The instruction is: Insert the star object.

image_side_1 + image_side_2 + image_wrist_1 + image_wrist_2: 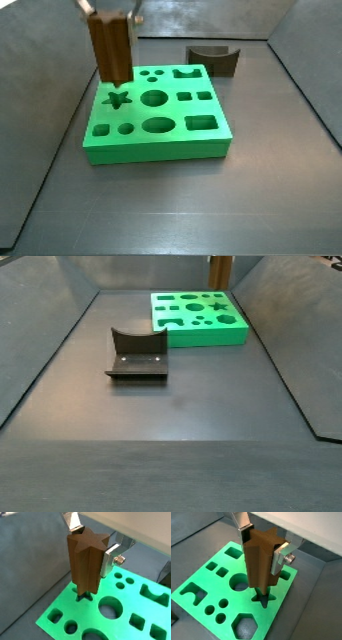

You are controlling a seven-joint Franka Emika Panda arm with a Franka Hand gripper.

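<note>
My gripper [92,548] is shut on the star object [85,564], a tall brown peg with ridged sides, held upright by its upper part between the two silver fingers. It shows the same way in both wrist views [261,562]. The green block [158,130] has several shaped holes. In a side view the peg [110,45] hangs with its lower end just above the star-shaped hole [118,99] at the block's edge. In one wrist view the peg's lower end covers most of that hole [263,601]. The gripper [104,10] is mostly cut off at the picture's edge.
The dark fixture [136,353] with a curved notch stands on the grey floor apart from the green block [201,318]. It also shows behind the block in a side view [214,58]. Grey walls [54,336] enclose the floor.
</note>
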